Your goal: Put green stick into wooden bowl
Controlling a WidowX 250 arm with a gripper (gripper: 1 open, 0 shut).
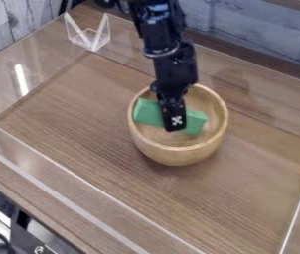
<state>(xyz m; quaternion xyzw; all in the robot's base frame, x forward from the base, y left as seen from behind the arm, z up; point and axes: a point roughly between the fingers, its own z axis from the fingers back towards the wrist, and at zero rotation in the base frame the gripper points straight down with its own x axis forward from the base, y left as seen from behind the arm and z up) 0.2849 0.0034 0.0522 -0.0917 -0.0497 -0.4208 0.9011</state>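
Black claw [176,121] is clenched mid-length on the flat, bright green rectangular stick [154,112], likely light and rigid, inside the round tan wooden bowl [180,151].

Dark wood-grain table [74,139], clear acrylic walls [14,74] around it, wooden bowl [180,147] resting near its middle

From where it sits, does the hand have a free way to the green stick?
Yes, it looks so: the hand is already down inside the bowl, shut on the green stick, and nothing stands between them.
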